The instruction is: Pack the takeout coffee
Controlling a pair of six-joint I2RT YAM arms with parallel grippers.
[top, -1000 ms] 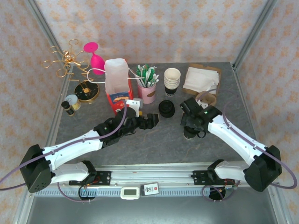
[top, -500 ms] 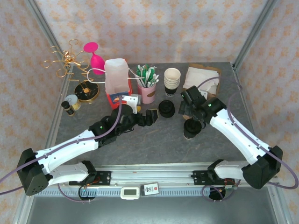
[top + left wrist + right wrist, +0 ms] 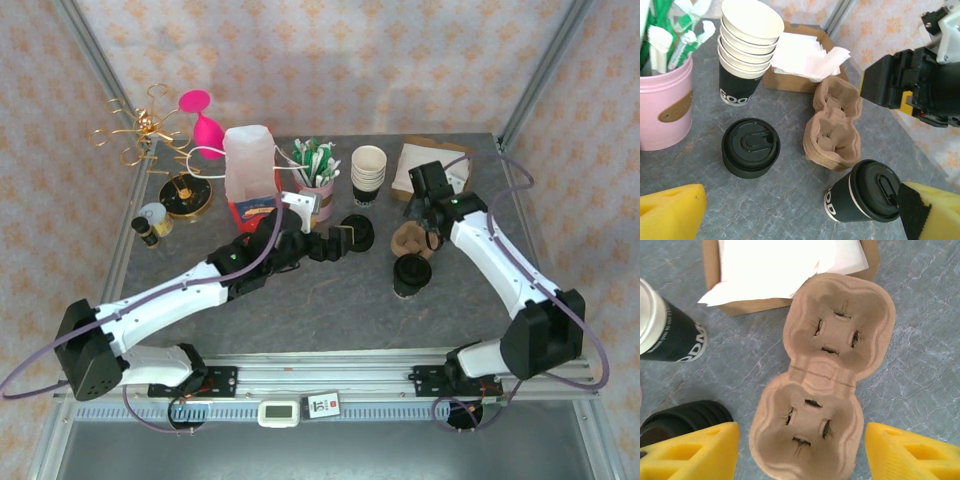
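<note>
Dark paper walls with white lettering and a glossy black plastic lid make up the coffee [image 3: 411, 274], a small tapered cup standing upright on the grey, marbled table [image 3: 330, 300], right of centre. Just beyond it lies the carrier [image 3: 408, 240], brown moulded pulp, matte and rough, shaped as two rounded cells with slit-cut bottoms. Left of the carrier sits a squat round stack of black lids [image 3: 357, 232]. Farther off stand nested cream-lined cups [image 3: 368, 175] and a cardboard box [image 3: 432, 168] of white napkins. A second ago the right gripper [image 3: 420, 222] hung just beyond the coffee and partly hid it. Now the right arm has swung to the far side, running from its near-right base up to a wrist that points down at the carrier, and the coffee stands uncovered. Its yellow fingers [image 3: 695, 450] are spread to either side of one end cell of the carrier, with a gap on each side, holding nothing. The left arm stretches right from its near-left base, well above the table. The left gripper [image 3: 345, 240] is spread wide and empty, with the lids ahead of it and the coffee by its right finger [image 3: 935, 210].
</note>
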